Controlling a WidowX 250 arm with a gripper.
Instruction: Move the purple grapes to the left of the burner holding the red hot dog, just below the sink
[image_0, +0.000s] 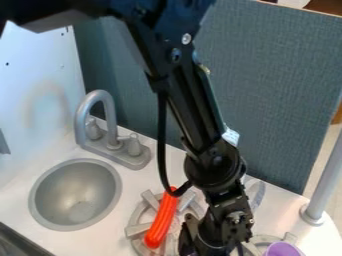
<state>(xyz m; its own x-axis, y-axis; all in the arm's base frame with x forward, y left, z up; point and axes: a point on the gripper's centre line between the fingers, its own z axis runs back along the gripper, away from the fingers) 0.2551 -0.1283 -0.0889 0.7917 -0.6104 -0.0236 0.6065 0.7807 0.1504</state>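
Long ridged red-orange toy (162, 218) is kept off white table (153, 175) by grey round burner's (137, 230) raised bars, nr black end effector (200, 246). Open or closed can't be told.

A long, red-orange object (161, 220) (glossy) lies slantwise across the burner (137, 230).

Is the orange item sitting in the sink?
No, the orange item lies across the burner grate, beside the sink.
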